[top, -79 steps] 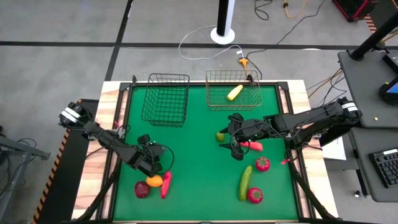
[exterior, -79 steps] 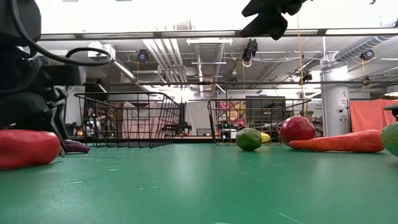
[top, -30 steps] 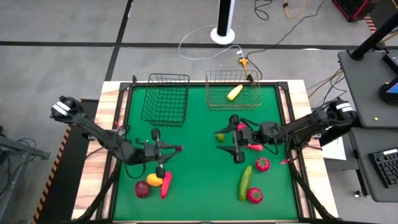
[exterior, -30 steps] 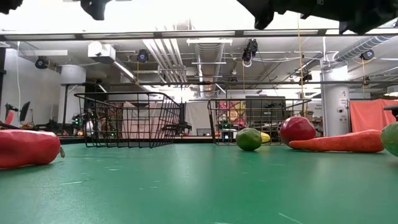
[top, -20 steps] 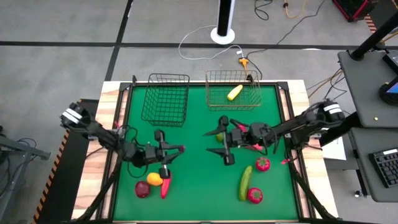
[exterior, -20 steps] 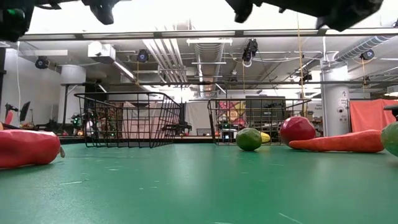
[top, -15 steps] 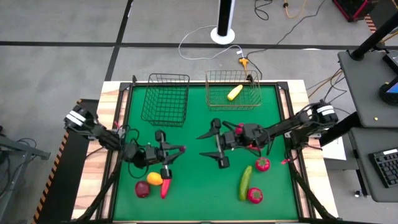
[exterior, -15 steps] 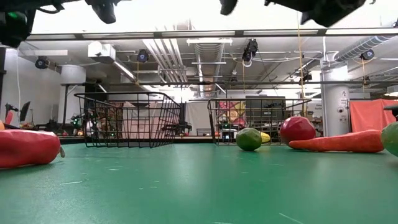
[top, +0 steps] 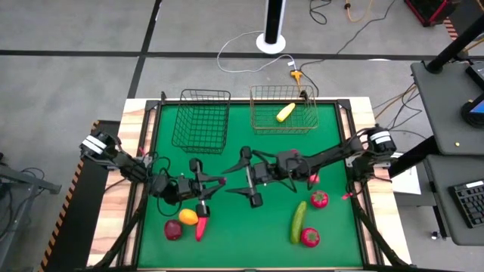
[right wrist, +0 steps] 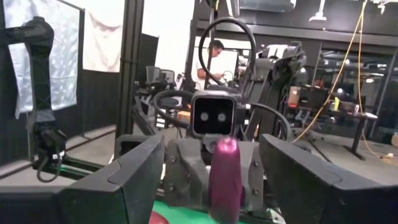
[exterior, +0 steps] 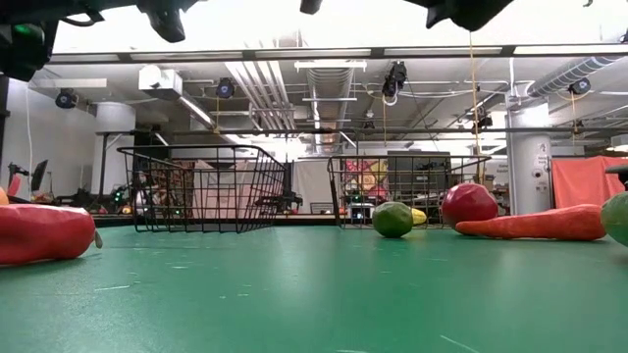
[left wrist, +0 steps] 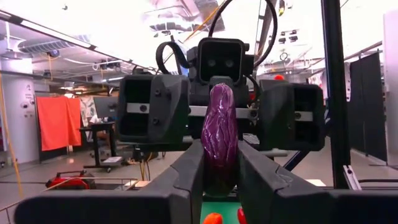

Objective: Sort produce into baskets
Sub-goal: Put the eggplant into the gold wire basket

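Note:
A dark purple eggplant (left wrist: 219, 134) of the produce is in my left gripper (top: 212, 182), held above the middle of the green mat. My right gripper (top: 236, 180) faces it from the table's right, open. In the right wrist view its two wide-set fingers (right wrist: 127, 171) frame the eggplant (right wrist: 225, 174); whether they reach it I cannot tell. At the far edge stand the dark basket (top: 201, 119) and the silvery basket (top: 283, 125), which holds a yellow piece (top: 285, 112). My left gripper pinches the eggplant's lower part (left wrist: 219, 177) between its two fingers (left wrist: 189, 171). The fingers come about level from the table's left. The eggplant's free end (top: 220, 180) sticks out past them toward my right gripper, clear of the mat.
Near the front left lie a red pepper (top: 201, 224), an orange fruit (top: 187, 217) and a dark red one (top: 172, 230). On the right lie a cucumber (top: 298, 221), two red fruits (top: 318, 199) (top: 309, 236) and a carrot (exterior: 535, 224); a lime (exterior: 392, 219) shows low.
My right gripper has travelled toward the table's left, staying open, and has closed up to the eggplant in my left gripper. The left gripper has kept the eggplant near the mat's middle.

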